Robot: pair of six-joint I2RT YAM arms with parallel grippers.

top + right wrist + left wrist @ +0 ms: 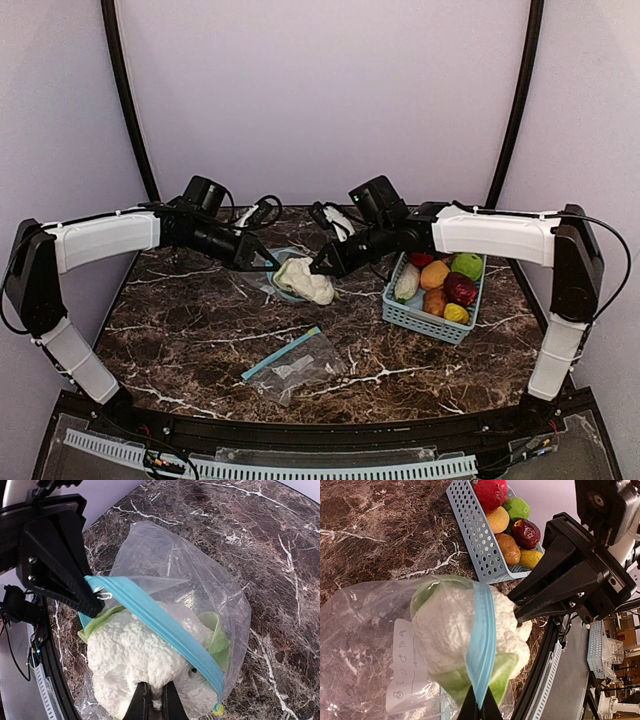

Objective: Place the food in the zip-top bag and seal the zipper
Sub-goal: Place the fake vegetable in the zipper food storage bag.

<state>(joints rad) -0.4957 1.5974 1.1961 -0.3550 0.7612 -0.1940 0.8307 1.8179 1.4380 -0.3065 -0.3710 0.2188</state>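
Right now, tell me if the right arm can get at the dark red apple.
Probably not yet: the right gripper is shut on the cauliflower; the dark red apple lies uncovered in the basket nearby.

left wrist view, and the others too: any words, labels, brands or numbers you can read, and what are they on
White label panel on the zip-top bag: a column of small printed marks, too blurred to read.
Second bag lying flat in the top view: a pale patch, too small to read.
Cauliflower, basket and the food in it: no text shows.
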